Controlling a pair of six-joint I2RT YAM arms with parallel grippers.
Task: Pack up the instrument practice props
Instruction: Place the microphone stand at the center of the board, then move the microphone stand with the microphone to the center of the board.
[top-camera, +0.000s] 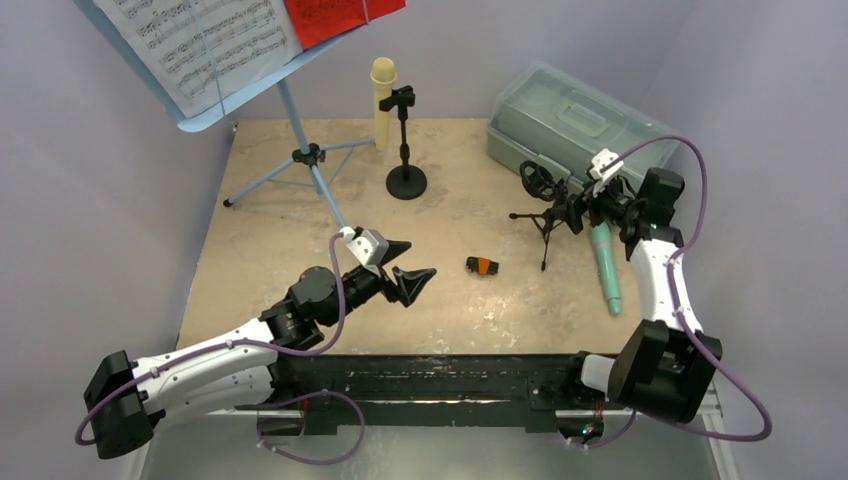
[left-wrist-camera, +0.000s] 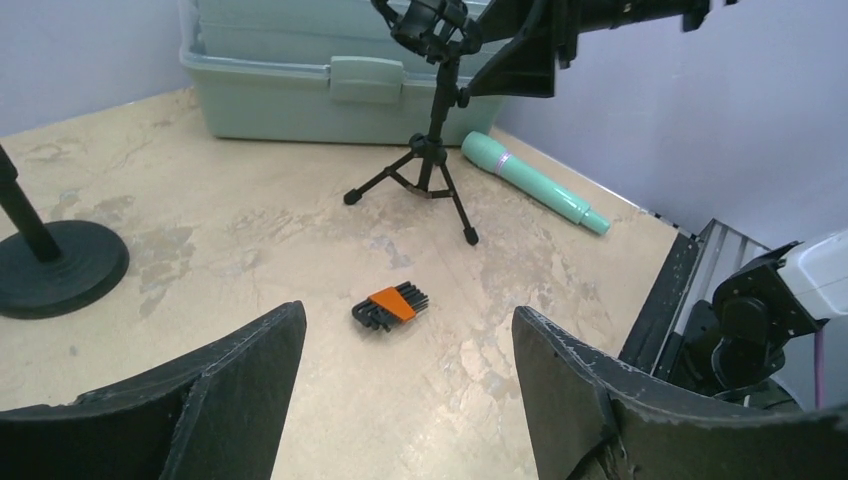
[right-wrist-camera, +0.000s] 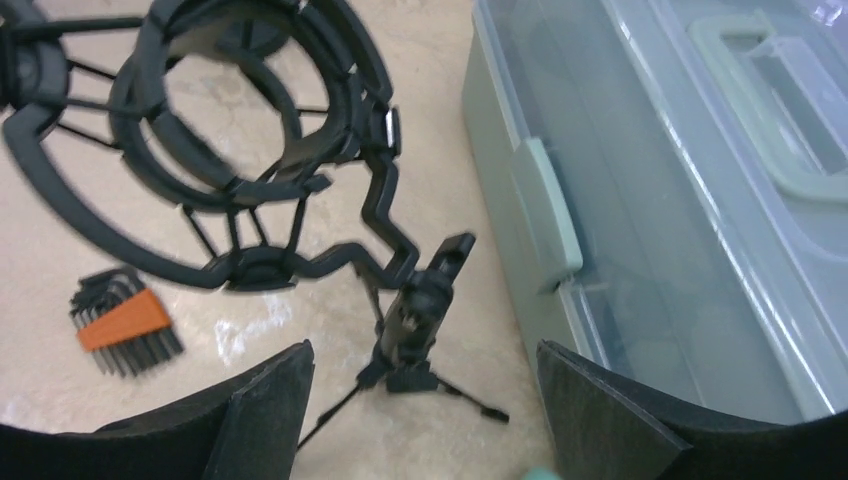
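The pale-blue sheet-music rack (top-camera: 215, 105) stands on tripod legs at the back left, carrying white pages (top-camera: 200, 40) and a red page (top-camera: 340, 15). A cream microphone (top-camera: 383, 100) sits in a black round-base holder (top-camera: 406, 180). A black tripod holder with an empty shock mount (top-camera: 545, 205) (right-wrist-camera: 230, 150) stands at the right. The teal microphone (top-camera: 606, 272) (left-wrist-camera: 530, 182) lies flat on the table beside it. My right gripper (top-camera: 583, 207) (right-wrist-camera: 425, 400) hovers open beside that tripod holder, holding nothing. My left gripper (top-camera: 405, 265) (left-wrist-camera: 405, 340) is open and empty over the table's middle.
A translucent grey-green case (top-camera: 570, 120) (right-wrist-camera: 640, 200) with its lid shut stands at the back right, close to the right gripper. An orange-and-black hex key set (top-camera: 481, 265) (left-wrist-camera: 390, 305) lies on the table just ahead of the left gripper.
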